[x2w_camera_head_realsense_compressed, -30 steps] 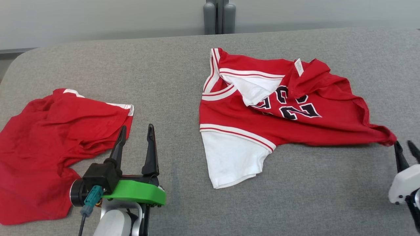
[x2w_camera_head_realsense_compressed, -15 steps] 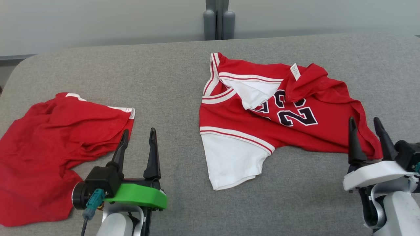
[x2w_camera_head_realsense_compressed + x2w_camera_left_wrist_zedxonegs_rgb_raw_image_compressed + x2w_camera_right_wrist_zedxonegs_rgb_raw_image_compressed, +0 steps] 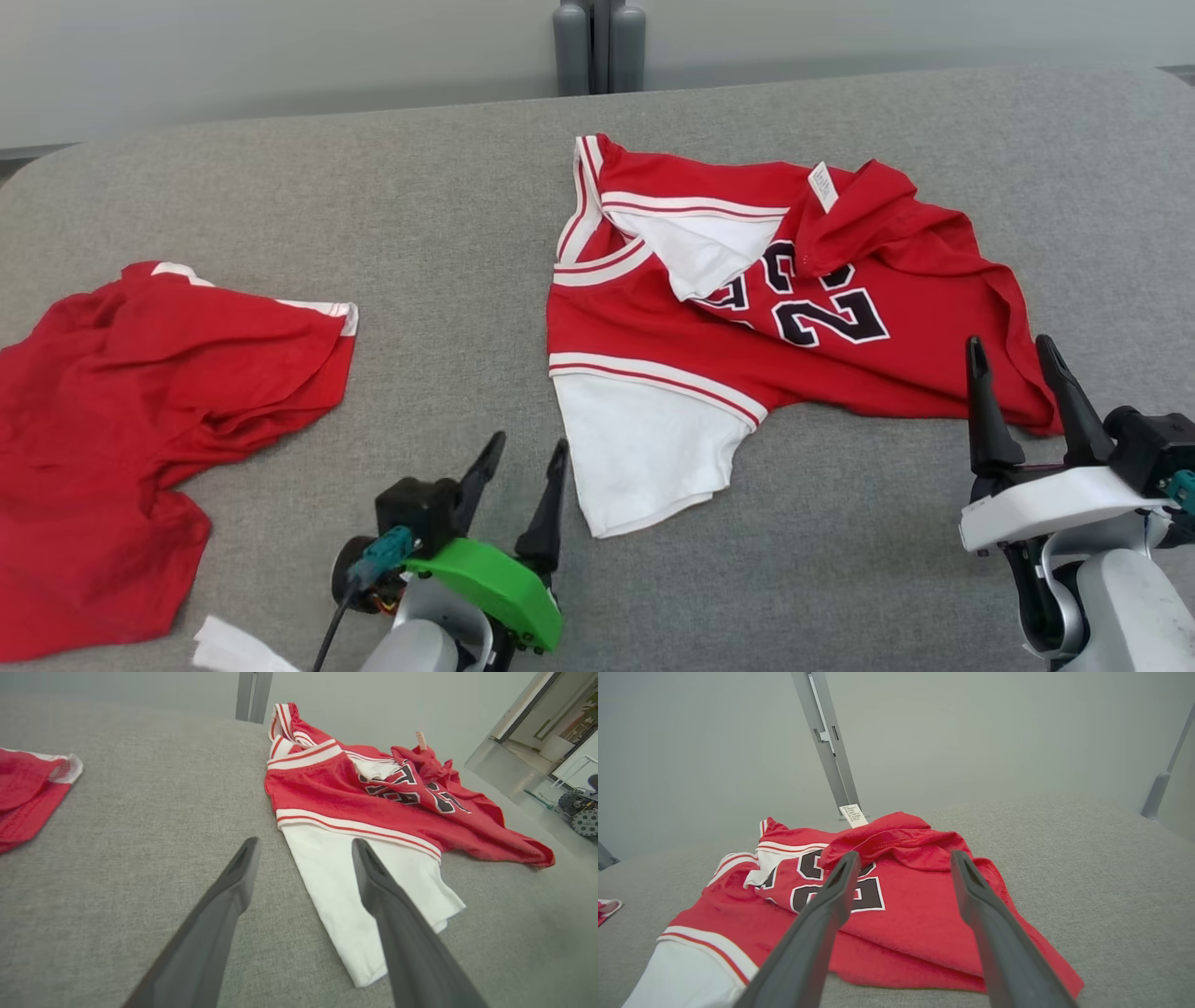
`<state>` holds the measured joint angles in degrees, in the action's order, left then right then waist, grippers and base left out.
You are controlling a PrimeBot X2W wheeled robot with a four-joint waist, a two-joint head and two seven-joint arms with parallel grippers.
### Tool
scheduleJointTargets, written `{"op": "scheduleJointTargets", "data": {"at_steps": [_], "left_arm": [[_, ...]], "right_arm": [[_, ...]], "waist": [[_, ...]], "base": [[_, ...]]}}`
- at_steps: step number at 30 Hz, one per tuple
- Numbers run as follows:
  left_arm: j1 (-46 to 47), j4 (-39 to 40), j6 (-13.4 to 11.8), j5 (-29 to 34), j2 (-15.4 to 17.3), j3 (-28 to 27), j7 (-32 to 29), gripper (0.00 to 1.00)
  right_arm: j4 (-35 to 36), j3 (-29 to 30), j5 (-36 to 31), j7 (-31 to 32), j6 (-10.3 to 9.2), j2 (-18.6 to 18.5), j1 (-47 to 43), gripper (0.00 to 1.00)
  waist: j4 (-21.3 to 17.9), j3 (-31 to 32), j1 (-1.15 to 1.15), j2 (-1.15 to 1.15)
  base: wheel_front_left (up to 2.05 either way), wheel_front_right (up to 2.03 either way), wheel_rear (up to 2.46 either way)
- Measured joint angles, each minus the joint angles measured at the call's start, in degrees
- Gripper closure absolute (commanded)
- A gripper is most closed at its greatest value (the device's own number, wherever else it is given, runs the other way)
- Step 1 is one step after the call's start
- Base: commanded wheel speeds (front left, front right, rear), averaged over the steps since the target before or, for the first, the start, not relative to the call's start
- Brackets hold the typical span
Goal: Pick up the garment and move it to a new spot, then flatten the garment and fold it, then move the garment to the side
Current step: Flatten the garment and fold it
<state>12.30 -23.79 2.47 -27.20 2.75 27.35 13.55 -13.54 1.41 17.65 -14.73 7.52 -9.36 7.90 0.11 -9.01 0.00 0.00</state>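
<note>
Surface: grey padded table point(image 3: 448, 187) spreads before you, with a pale wall and grey posts point(image 3: 597, 42) at 12 o'clock.
Change, left: your left gripper point(image 3: 529, 441) has swung away from the plain red garment point(image 3: 140, 392) toward 3 o'clock.
Change, right: your right gripper point(image 3: 1008, 343), a second ago narrow at the jersey's hem corner point(image 3: 1036, 411), now stands spread.
Left gripper: at 6 o'clock, fingers wide apart and empty, tips just beside the white sleeve point(image 3: 644, 448). They do not touch it.
Right gripper: at 4 o'clock, released, holding nothing, tips over the red hem.
Jersey point(image 3: 700, 327): red with white trim and a black number, lying rumpled at 1 o'clock, its top edge folded over with the label point(image 3: 822, 186) showing.
Plain red garment: crumpled at 9 o'clock, well apart from the jersey.
Scrap point(image 3: 233, 649): white, at 7 o'clock by the near edge.
</note>
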Motion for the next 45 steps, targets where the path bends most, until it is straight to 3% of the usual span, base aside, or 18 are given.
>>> {"op": "scheduleJointTargets", "data": {"at_steps": [6, 12, 16, 17, 19, 22, 26, 29, 36, 45], "left_arm": [[4.13, -6.1, 0.53, -5.53, -0.05, 7.25, -7.33, 0.0], [6.87, -10.49, -3.13, -7.26, -0.07, 9.55, -11.17, 0.0], [7.75, -11.6, -3.16, -7.88, -0.01, 10.83, -12.04, 0.0], [7.82, -11.58, -2.72, -8.23, 0.0, 11.06, -12.15, 0.18], [8.05, -11.36, -1.59, -8.86, 0.11, 11.58, -11.82, 1.0], [8.05, -10.57, -1.23, -9.85, 0.03, 10.94, -8.02, 1.0], [9.09, -9.82, -3.55, -10.05, -0.04, 7.2, -0.98, 1.0], [9.51, -8.59, -5.12, -10.03, 0.29, 3.64, 0.94, 1.0], [7.88, -1.85, -6.06, -5.92, 0.6, -4.6, 1.48, 1.0], [3.94, 0.31, -4.89, -2.35, 0.24, -9.03, 1.48, 1.0]], "right_arm": [[-0.16, 0.02, -0.24, -0.08, 0.0, -0.51, 1.4, 0.0], [-0.22, 0.73, -0.29, -0.2, 0.0, -0.78, 2.45, 0.0], [-0.21, 1.16, -0.38, -0.26, 0.0, -0.66, 2.44, 0.0], [-0.2, 1.24, -0.44, -0.26, 0.0, -0.56, 2.44, 0.0], [-0.2, 1.33, -0.68, -0.26, 0.0, -0.3, 2.43, 0.0], [-0.57, 1.67, -0.78, -0.27, 0.0, 0.01, 2.43, 0.0], [-3.43, 2.54, -1.99, -0.33, 0.0, 0.33, 2.37, 0.0], [-5.69, 3.26, -3.05, -0.29, 0.0, 1.09, 2.36, 0.0], [-11.52, 4.63, -6.78, 0.76, 0.0, 3.64, 2.37, 0.0], [-18.07, 2.15, -12.37, 1.05, 0.0, 4.8, 2.4, 0.0]], "waist": [[-1.48, -1.23, 0.0, 0.0], [-2.9, -2.39, 0.0, 0.0], [-3.22, -2.8, 0.0, 0.0], [-3.21, -2.82, 0.0, 0.0], [-3.11, -2.82, 0.0, 0.0], [-2.81, -2.79, 0.0, 0.0], [-2.12, -2.5, 0.0, 0.0], [-1.55, -2.25, 0.0, 0.0], [-0.41, -2.01, 0.0, 0.0], [-0.13, -2.16, 0.0, 0.0]], "base": [[0.0, 0.0, 0.0], [0.0, 0.0, 0.0], [0.0, 0.0, 0.0], [0.0, 0.0, 0.0], [0.0, 0.0, 0.0], [0.0, 0.0, 0.0], [0.0, 0.0, 0.0], [0.0, 0.0, 0.0], [0.0, 0.0, 0.0], [0.0, 0.0, 0.0]]}}
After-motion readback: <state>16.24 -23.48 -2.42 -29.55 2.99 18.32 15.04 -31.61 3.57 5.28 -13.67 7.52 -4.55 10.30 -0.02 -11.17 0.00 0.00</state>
